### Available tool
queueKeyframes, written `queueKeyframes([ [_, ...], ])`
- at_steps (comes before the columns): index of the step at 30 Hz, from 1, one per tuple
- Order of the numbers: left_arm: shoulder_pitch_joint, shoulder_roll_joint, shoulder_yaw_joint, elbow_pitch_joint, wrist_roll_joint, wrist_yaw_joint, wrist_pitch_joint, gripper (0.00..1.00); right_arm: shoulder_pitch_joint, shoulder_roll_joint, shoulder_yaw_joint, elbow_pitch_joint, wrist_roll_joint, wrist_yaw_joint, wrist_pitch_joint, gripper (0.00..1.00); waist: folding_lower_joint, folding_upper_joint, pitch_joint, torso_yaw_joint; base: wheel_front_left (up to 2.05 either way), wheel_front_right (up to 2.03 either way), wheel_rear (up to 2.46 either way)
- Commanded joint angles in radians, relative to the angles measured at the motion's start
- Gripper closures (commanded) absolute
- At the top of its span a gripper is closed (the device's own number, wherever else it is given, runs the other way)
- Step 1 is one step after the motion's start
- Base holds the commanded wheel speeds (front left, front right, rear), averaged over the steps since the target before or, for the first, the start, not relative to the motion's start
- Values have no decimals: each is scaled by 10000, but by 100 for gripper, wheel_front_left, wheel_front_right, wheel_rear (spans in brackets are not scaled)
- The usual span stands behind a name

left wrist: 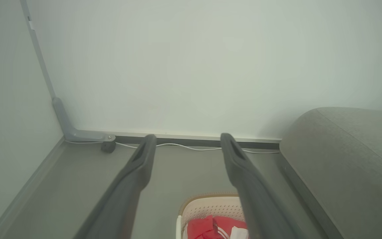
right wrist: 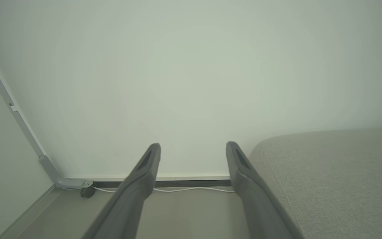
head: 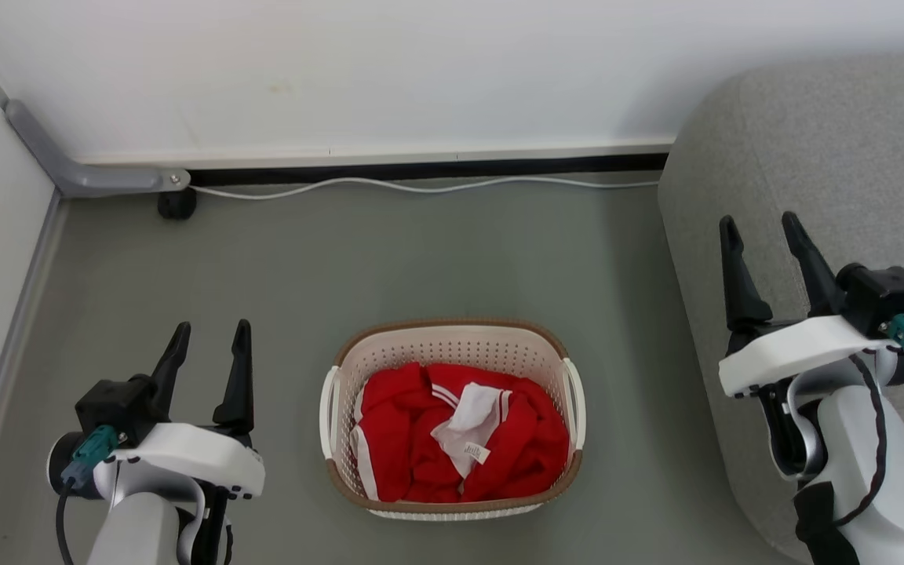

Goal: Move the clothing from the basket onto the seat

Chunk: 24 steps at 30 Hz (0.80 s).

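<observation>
- Left gripper [head: 213, 326] sits at the lower left of the head view. Its two dark fingers are spread wide, with bare floor [head: 342, 259] showing between them. It holds nothing and touches nothing.
- The right gripper [head: 758, 220] stands higher, at the right of that view. Its fingers are also spread wide and empty. It hangs in front of the rounded edge of the seat [head: 829, 141], and no contact with the upholstery can be made out.
- A teal connector [head: 92, 449] with a dark lead sits on each wrist.
- The basket [head: 452, 345] is cream with perforated sides and a brown rim. It stands on the floor between the two arms, apart from both grippers.
- The clothing [head: 413, 439] lies crumpled inside the basket and covers its bottom. It is bright red with white stripes.
- A white patch [head: 474, 410] lies on top of the red fabric, near the middle of the heap.
- A small tag [head: 476, 452] at the patch's lower end carries dark print too small to read.
- The seat is grey fabric and lies to the right of the basket, near it but not touching.
- A white cable [head: 421, 187] runs along the foot of the pale wall [head: 421, 71].
- A grey bracket [head: 83, 176] stands in the far left corner, with a small dark wheel just beside its end.
</observation>
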Motion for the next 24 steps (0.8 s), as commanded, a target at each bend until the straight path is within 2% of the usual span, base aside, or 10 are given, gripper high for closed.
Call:
queueKeyframes([
  [1,-554,151,160,-304,-54,-10,-103,0,-393,59,138,-410,-93,44,-136,0,0,0,554,-67,0,0,0],
  [4,-674,134,28,-325,-149,-10,-103,0,-537,83,43,-720,-169,44,-136,0,0,0,958,-105,0,0,0],
  [15,-1726,135,-834,-350,-885,-10,-103,0,-1654,193,-122,-2245,-368,44,-136,0,0,0,3462,-568,0,0,0],
  [21,-2580,304,-2081,-23,-1485,-10,-103,0,-2289,206,-93,-2900,-122,44,-136,0,0,0,4878,-715,0,0,0],
  [24,-3033,440,-3000,415,-1970,-10,-103,0,-2559,207,-23,-3063,-4,44,-136,0,0,0,5417,-806,0,0,0],
])
